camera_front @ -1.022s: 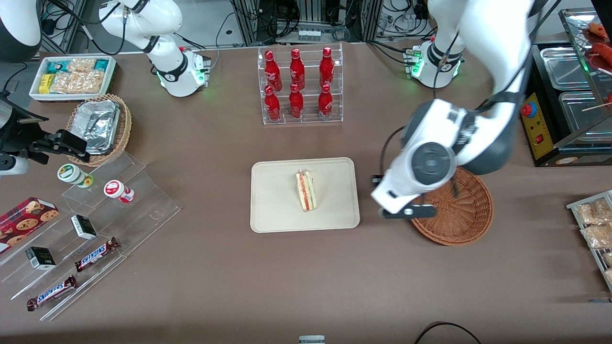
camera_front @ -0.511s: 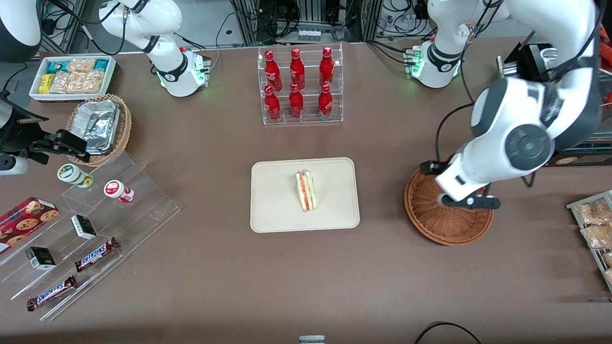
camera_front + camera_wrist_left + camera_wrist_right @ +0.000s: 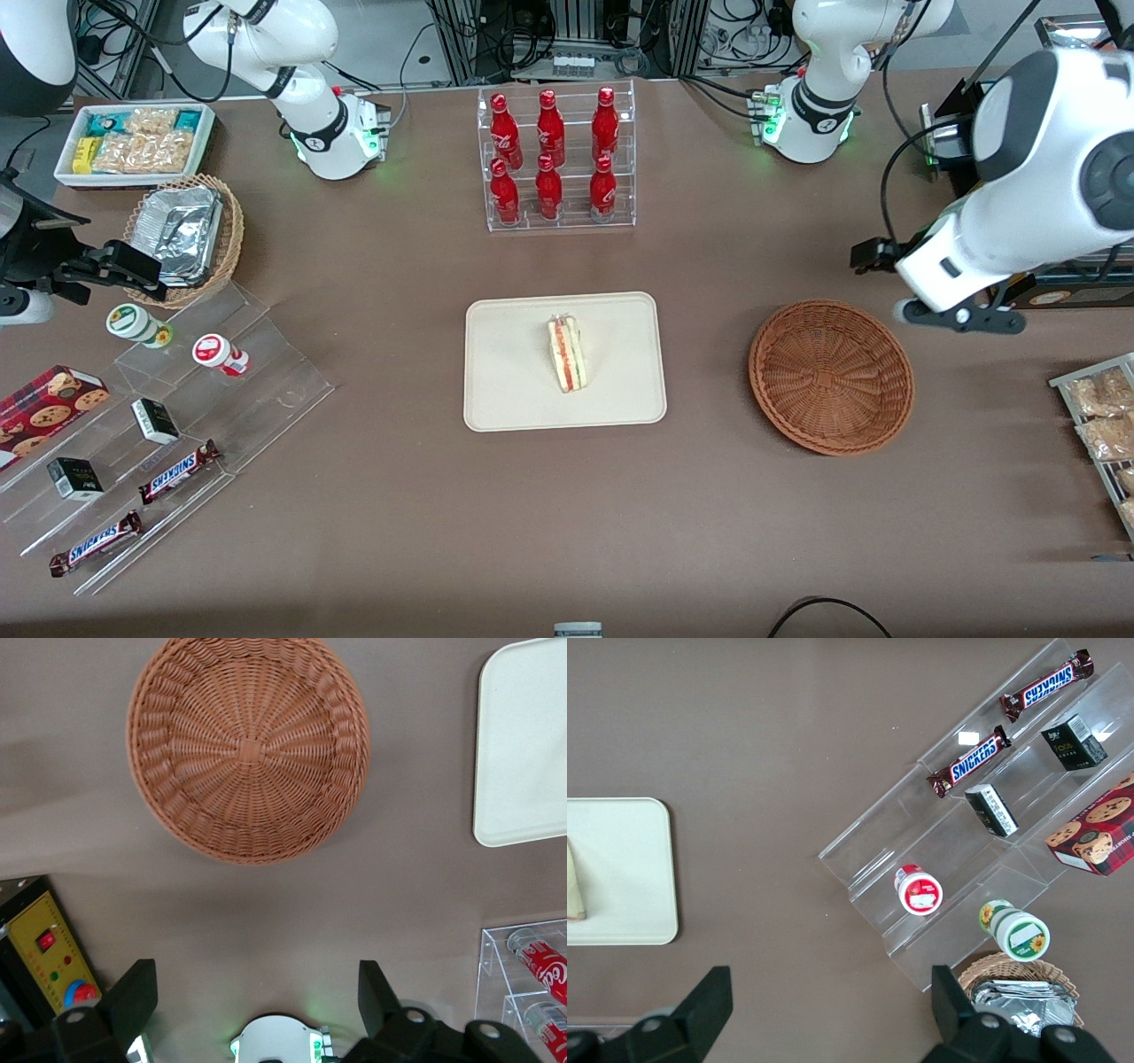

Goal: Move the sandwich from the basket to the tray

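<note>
Items on my table:
- Clear rack [image 3: 560,159] of six red bottles, toward the middle.
- Toward the parked arm's end: white snack bin [image 3: 133,142]; tan basket [image 3: 229,232] of foil trays; acrylic steps [image 3: 266,390] carrying two cups, two dark boxes, two Snickers bars [image 3: 180,470]; cookie box [image 3: 49,403].
- Toward my end: yellow control box [image 3: 997,239] beside my gripper [image 3: 961,319]; packets [image 3: 1103,425] on a wire rack.

White rounded arm [image 3: 1019,204], grey joint caps, black cable, black jaws.
</note>
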Robot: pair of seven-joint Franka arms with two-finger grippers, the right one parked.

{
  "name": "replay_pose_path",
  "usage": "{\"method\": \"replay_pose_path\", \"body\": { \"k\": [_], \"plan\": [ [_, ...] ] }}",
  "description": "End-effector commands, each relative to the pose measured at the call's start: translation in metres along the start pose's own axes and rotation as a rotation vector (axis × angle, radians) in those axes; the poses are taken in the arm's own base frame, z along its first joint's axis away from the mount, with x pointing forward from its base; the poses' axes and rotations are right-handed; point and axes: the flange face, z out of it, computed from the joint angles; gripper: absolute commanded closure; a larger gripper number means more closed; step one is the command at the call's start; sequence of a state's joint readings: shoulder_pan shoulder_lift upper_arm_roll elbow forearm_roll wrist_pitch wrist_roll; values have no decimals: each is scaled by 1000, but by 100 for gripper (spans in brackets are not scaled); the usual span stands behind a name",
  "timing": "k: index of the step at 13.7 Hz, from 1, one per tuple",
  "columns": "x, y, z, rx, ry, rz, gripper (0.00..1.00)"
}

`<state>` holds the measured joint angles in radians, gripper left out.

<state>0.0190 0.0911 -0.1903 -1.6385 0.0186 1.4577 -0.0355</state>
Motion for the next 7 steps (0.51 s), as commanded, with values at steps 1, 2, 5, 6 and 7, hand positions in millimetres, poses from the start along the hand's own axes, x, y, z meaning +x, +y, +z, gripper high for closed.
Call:
{"method": "replay_pose_path", "body": {
  "k": [1, 2, 5, 6, 7],
  "plan": [
    [-28, -15, -15, -5, -6, -12, 0],
    [-34, -20, -22, -5, -9, -24, 0],
    [-47, -31, -34, -3, -7, -47, 0],
    [-47, -32, -34, -2, -7, -48, 0],
    [-47, -39, -34, -7, -7, -60, 0]
  ]
}}
